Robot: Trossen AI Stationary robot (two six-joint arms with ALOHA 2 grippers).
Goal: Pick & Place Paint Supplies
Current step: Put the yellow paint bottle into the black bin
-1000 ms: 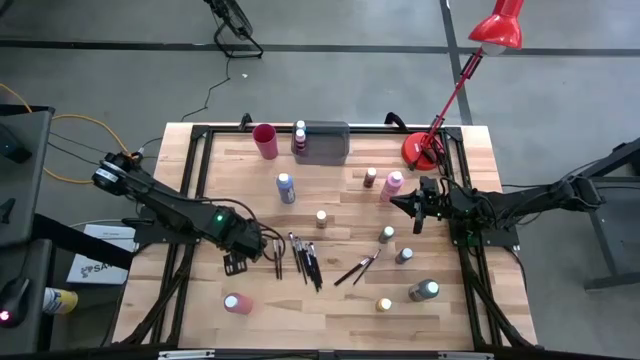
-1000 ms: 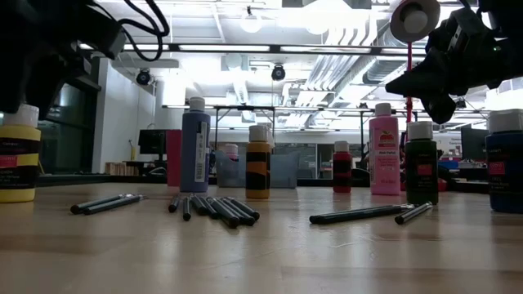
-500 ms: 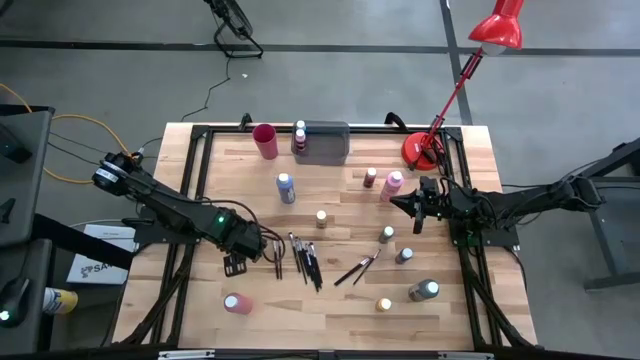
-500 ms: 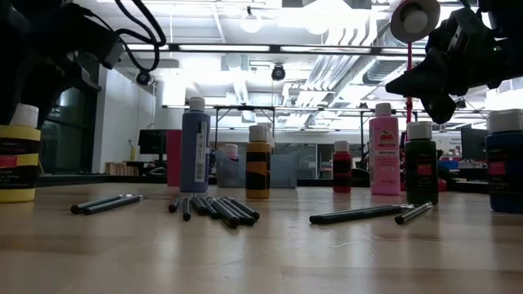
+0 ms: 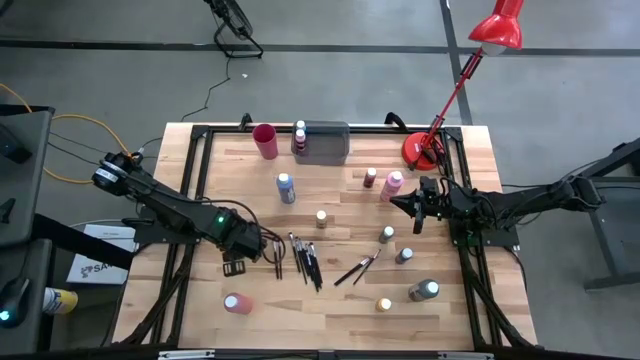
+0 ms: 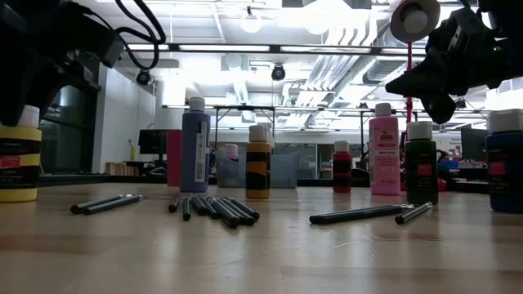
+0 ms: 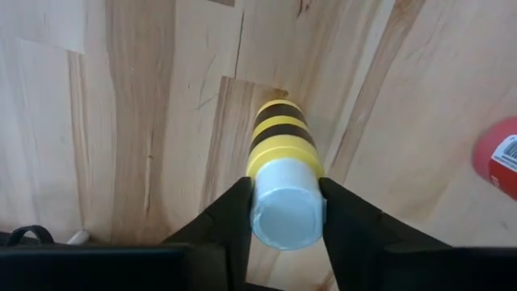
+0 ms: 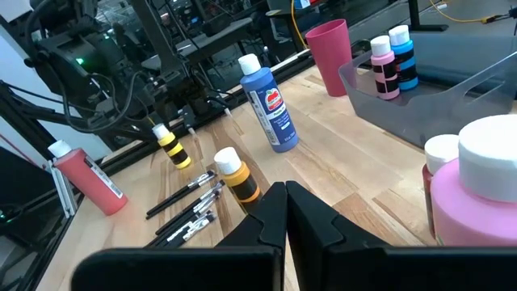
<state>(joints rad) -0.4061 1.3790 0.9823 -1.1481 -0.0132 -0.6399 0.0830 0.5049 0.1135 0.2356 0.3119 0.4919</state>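
Note:
A yellow-and-black striped paint bottle (image 7: pixel 280 141) with a white cap stands on the table near its left edge, under my left gripper (image 5: pixel 237 264), which points straight down and is shut on it. Other paint bottles stand about the table: blue (image 5: pixel 286 188), pink (image 5: pixel 391 186), brown (image 5: pixel 370 178) and grey-green (image 5: pixel 386 235). Dark-handled brushes (image 5: pixel 305 258) lie flat at the centre, and two more (image 5: pixel 357 267) lie to their right. My right gripper (image 5: pixel 413 205) hangs shut and empty above the table's right side. My left gripper pinches the bottle's white cap (image 7: pixel 287 212) between its two fingers, one on each side. The fingers (image 7: pixel 229 218) come from above, pointing down. The bottle stands about upright with its base (image 6: pixel 16 194) on the table.
A red cup (image 5: pixel 265 140) and a grey tray (image 5: pixel 322 142) holding two small bottles stand at the far edge. A red bottle (image 5: pixel 237 303) stands at the near left. A red desk lamp (image 5: pixel 424 150) is at the far right. More bottles (image 5: pixel 423 290) stand at the near right.
My left gripper has stayed in place over the striped bottle and drawn its fingers in onto the cap. The bottle has not moved.

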